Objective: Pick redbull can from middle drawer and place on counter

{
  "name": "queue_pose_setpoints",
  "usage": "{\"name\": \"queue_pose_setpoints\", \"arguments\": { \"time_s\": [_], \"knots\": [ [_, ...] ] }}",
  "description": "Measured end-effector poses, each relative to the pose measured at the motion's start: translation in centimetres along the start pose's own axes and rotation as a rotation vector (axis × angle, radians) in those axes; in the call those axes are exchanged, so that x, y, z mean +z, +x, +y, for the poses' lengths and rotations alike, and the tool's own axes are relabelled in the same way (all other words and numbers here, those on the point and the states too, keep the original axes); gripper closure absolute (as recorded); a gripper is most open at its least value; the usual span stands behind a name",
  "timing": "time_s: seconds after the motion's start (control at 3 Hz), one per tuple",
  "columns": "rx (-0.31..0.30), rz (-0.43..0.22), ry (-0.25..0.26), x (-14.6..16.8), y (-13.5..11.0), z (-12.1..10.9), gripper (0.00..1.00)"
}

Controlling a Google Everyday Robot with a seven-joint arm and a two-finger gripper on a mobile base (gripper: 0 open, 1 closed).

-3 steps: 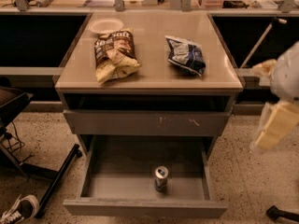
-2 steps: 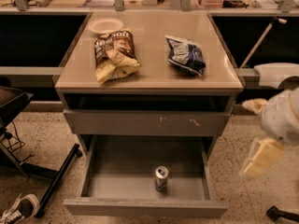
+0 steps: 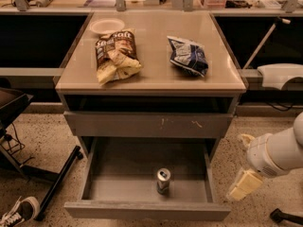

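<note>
1. The gripper (image 3: 240,167) has come down and leftward from higher on the right. It now hangs just outside the right wall of the middle drawer (image 3: 109,183), with its two cream fingers (image 3: 245,184) spread apart and gripping nothing.
2. The redbull can (image 3: 163,180) stands upright, long axis vertical, on the drawer floor near the front panel. It is left of the fingers in this view, slightly lower, and well apart from them.
3. The drawer's low right wall stands between the fingers and the can. I judge the reach must clear it and descend from above.
4. Beyond the fingers and higher, the scratched drawer front (image 3: 147,124) overhangs the drawer's rear, so room is tight there.
5. Farther still, the tabletop (image 3: 151,41) carries a brown chip bag (image 3: 116,56), a blue chip bag (image 3: 188,56) and a white plate (image 3: 107,26). A bare strip lies between the two bags.
</note>
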State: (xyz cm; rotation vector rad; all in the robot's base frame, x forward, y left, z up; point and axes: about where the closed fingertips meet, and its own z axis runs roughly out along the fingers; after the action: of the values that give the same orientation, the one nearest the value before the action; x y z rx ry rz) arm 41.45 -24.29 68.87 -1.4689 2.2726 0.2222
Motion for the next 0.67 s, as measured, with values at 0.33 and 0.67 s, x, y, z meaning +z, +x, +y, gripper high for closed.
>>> {"name": "queue_pose_setpoints", "arguments": {
  "time_s": [0.33,0.67],
  "knots": [
    [-0.003,-0.001,0.017,-0.09,-0.11,-0.34,0.0],
    [-0.011,-0.019,0.0,0.8,-0.22,-0.03,0.0]
  ]
}}
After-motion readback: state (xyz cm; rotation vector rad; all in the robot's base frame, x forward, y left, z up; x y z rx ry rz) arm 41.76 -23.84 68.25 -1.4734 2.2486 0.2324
